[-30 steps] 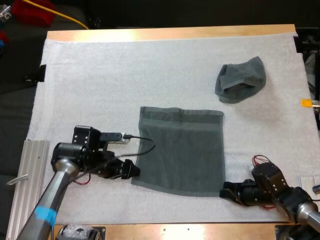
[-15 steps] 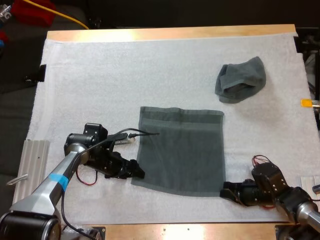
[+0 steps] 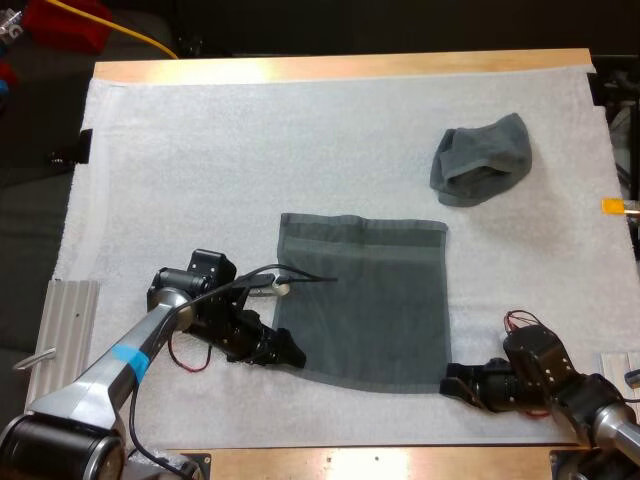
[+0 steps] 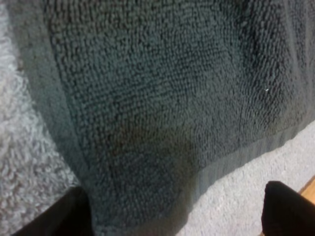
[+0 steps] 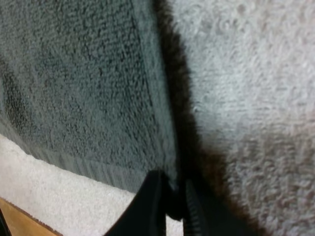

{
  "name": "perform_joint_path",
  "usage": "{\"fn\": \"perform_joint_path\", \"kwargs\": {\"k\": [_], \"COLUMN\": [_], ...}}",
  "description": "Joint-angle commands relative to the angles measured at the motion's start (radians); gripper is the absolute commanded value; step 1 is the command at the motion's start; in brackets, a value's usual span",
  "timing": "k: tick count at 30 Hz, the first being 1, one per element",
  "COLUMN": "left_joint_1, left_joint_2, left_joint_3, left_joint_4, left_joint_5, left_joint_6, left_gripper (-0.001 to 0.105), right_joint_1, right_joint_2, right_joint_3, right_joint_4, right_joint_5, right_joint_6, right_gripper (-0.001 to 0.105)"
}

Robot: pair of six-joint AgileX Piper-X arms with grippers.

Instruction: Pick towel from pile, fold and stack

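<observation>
A dark grey-green towel point(image 3: 365, 305) lies spread flat on the middle of the white mat point(image 3: 200, 170). My left gripper point(image 3: 287, 351) is at its near left corner. In the left wrist view the towel point(image 4: 162, 98) lies between the fingers point(image 4: 285, 206) of the open left gripper point(image 4: 167, 214), which stand wide apart. My right gripper point(image 3: 455, 383) is at the near right corner. In the right wrist view it point(image 5: 172, 199) is shut, pinching the towel's point(image 5: 83, 83) hem. A crumpled towel point(image 3: 481, 158) sits at the far right.
A ribbed metal plate point(image 3: 62, 340) lies at the mat's near left edge. The wooden table edge point(image 3: 340, 66) runs along the far side. Bare mat stretches across the far left and between the two towels.
My left gripper has moved down and a little right, from beside the flat towel to its near left corner. The right gripper and both towels have stayed put.
</observation>
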Motion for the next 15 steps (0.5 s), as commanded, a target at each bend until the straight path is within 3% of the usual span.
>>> {"fn": "perform_joint_path", "kwargs": {"k": [1,5,9,12,15], "left_joint_1": [-0.007,-0.007,-0.007,-0.007,-0.007], "left_joint_2": [0.003,0.003,0.003,0.003,0.003], "left_joint_3": [0.011,0.011,0.011,0.011,0.011], "left_joint_4": [0.004,0.002,0.004,0.012,0.02], "left_joint_5": [-0.032,-0.033,-0.111,-0.133,-0.142], "left_joint_6": [0.003,0.003,-0.016,-0.016,-0.015], "left_gripper": [0.069,0.055,0.043,0.021,0.009], "right_joint_1": [0.0,0.0,0.0,0.0,0.0], "right_joint_2": [-0.006,-0.006,-0.006,-0.006,-0.006], "right_joint_3": [0.003,0.003,0.003,0.003,-0.01], "right_joint_4": [0.004,0.004,0.004,0.004,0.004], "right_joint_5": [0.008,0.008,0.006,-0.026,-0.049], "right_joint_6": [0.003,0.003,0.003,0.003,0.003], "right_gripper": [0.007,0.007,0.007,0.007,0.006]}}
